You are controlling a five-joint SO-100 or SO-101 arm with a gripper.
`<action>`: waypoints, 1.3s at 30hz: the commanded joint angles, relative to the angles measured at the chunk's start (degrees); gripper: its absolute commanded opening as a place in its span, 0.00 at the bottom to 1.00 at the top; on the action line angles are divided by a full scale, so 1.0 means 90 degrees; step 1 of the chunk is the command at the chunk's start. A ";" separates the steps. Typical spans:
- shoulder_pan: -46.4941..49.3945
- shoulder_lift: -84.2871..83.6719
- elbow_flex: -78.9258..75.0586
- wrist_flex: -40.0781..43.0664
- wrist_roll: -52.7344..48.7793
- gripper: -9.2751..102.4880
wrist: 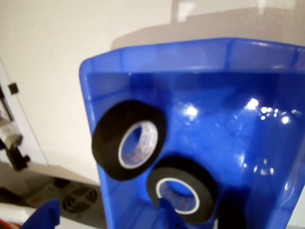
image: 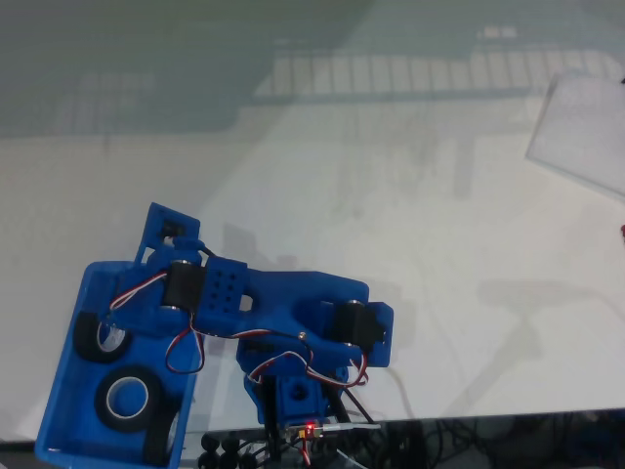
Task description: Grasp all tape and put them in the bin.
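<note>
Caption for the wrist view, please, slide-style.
Looking down into the glossy blue plastic bin: one black ring-shaped tape roll leans against its wall, a second black roll lies flat beside it.

Three tape rolls point(wrist: 129, 140); one bin point(wrist: 267, 157)

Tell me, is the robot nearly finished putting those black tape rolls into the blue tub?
It looks nearly finished. In the fixed view the blue bin already holds two tape rolls, and a third dark shape by its lower edge is probably another. The white table carries no loose tape. The arm hangs over the bin; in the wrist view the gripper tips look empty, though barely visible. Probably only withdrawing remains.
</note>
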 commanded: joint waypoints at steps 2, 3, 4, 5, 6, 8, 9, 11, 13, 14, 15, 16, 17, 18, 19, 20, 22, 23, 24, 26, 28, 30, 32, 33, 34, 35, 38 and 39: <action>0.0137 0.0117 -0.0068 0.0020 0.0029 0.34; 0.0176 0.0146 -0.0078 0.0010 0.0029 0.35; 0.0234 0.0166 -0.0098 0.0000 0.0020 0.35; 0.0313 0.0186 -0.0117 0.0000 0.0000 0.35; 0.0420 0.0225 -0.0127 -0.0020 -0.0029 0.36; 0.0791 0.0244 -0.0186 -0.0068 -0.0146 0.36; 0.1084 0.0244 -0.0195 -0.0146 -0.0225 0.36; 0.1924 0.0273 -0.0195 -0.0430 -0.0410 0.36; 0.2891 0.0361 -0.0166 -0.0840 -0.0752 0.35; 0.3408 0.0449 -0.0107 -0.1113 -0.0937 0.35; 0.3965 0.0527 -0.0059 -0.1348 -0.1094 0.35; 0.4502 0.0596 0.0000 -0.1563 -0.1270 0.35; 0.5039 0.0713 0.0146 -0.1787 -0.1465 0.35; 0.5586 0.0889 0.0400 -0.2129 -0.1553 0.36; 0.6094 0.1104 0.0781 -0.2539 -0.1650 0.36; 0.6514 0.1377 0.1260 -0.2998 -0.1787 0.36; 0.7217 0.2051 0.2275 -0.3945 -0.1934 0.36; 0.7500 0.2412 0.2725 -0.4307 -0.1982 0.36; 0.7744 0.2783 0.3145 -0.4570 -0.2031 0.36; 0.8135 0.3467 0.3730 -0.4756 -0.2031 0.36; 0.8398 0.4023 0.4082 -0.4746 -0.1953 0.36; 0.8555 0.4316 0.4287 -0.4697 -0.1895 0.36; 0.8672 0.4521 0.4482 -0.4688 -0.1865 0.36; 0.8711 0.4600 0.4570 -0.4668 -0.1885 0.36; 0.8730 0.4668 0.4668 -0.4648 -0.1914 0.36; 0.8779 0.4746 0.4766 -0.4648 -0.1934 0.36; 0.8955 0.4951 0.4971 -0.4551 -0.2021 0.36; 0.9014 0.4951 0.5020 -0.4531 -0.2070 0.36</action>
